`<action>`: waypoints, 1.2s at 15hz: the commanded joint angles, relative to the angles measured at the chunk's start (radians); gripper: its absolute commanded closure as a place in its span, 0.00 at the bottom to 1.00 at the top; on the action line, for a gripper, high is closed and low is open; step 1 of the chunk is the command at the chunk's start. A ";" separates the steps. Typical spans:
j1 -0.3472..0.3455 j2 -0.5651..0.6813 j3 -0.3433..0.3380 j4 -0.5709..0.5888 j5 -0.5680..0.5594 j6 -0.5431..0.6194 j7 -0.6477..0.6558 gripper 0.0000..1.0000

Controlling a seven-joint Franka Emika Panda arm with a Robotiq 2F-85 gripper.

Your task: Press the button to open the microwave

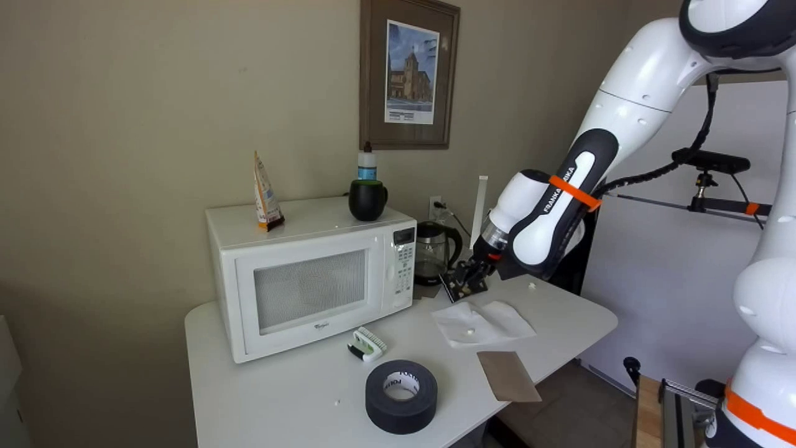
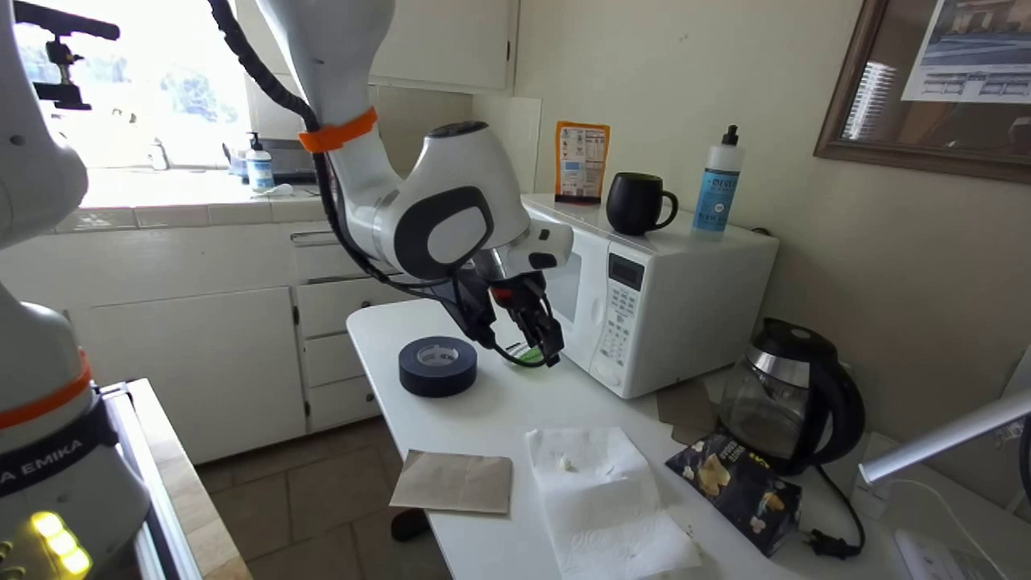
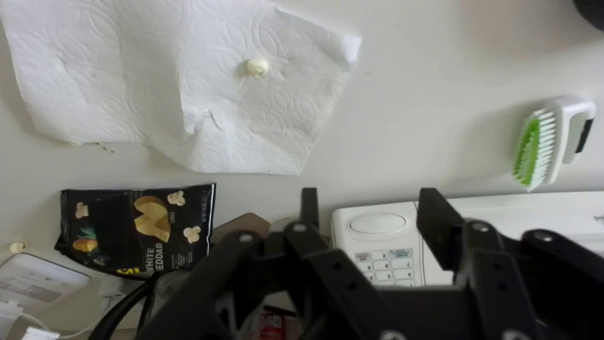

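Observation:
The white microwave [image 1: 314,326] stands on the table with its door [image 1: 311,289] shut; it also shows in an exterior view [image 2: 701,306]. The large oval button [image 3: 377,223] is at the lower end of its control strip, below the keypad [image 3: 384,267], in the wrist view. The button shows faintly in an exterior view [image 2: 606,373]. My gripper [image 3: 368,196] is open and empty, with its two fingers apart on either side of the button in the wrist view. In an exterior view the gripper [image 2: 548,354] points down in front of the microwave, apart from it.
A black mug [image 2: 636,203], a soap bottle [image 2: 717,189] and an orange pouch [image 2: 581,161] stand on the microwave. A glass kettle [image 2: 773,395], black snack bag [image 2: 737,487], paper towel [image 2: 600,491], tape roll [image 2: 437,368], brush [image 3: 547,141] and brown paper [image 2: 453,482] are on the table.

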 commanded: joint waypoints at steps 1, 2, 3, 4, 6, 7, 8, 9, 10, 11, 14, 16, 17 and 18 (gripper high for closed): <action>0.141 0.186 -0.107 0.068 0.144 0.099 -0.125 0.73; 0.158 0.235 -0.108 0.083 0.167 0.132 -0.135 0.81; 0.157 0.286 -0.091 0.101 0.175 0.178 -0.141 0.89; 0.164 0.333 -0.084 0.118 0.177 0.216 -0.144 0.96; 0.180 0.426 -0.076 0.167 0.171 0.296 -0.137 1.00; 0.195 0.469 -0.085 0.196 0.166 0.341 -0.144 1.00; 0.201 0.506 -0.087 0.226 0.160 0.381 -0.143 1.00; 0.217 0.538 -0.098 0.254 0.159 0.417 -0.151 1.00; 0.225 0.560 -0.102 0.279 0.160 0.441 -0.151 1.00; 0.235 0.578 -0.110 0.299 0.161 0.464 -0.155 1.00; 0.253 0.632 -0.128 0.362 0.163 0.526 -0.162 1.00; 0.271 0.655 -0.148 0.390 0.183 0.559 -0.165 1.00; 0.278 0.665 -0.158 0.402 0.193 0.577 -0.166 1.00; 0.286 0.675 -0.167 0.413 0.207 0.590 -0.166 1.00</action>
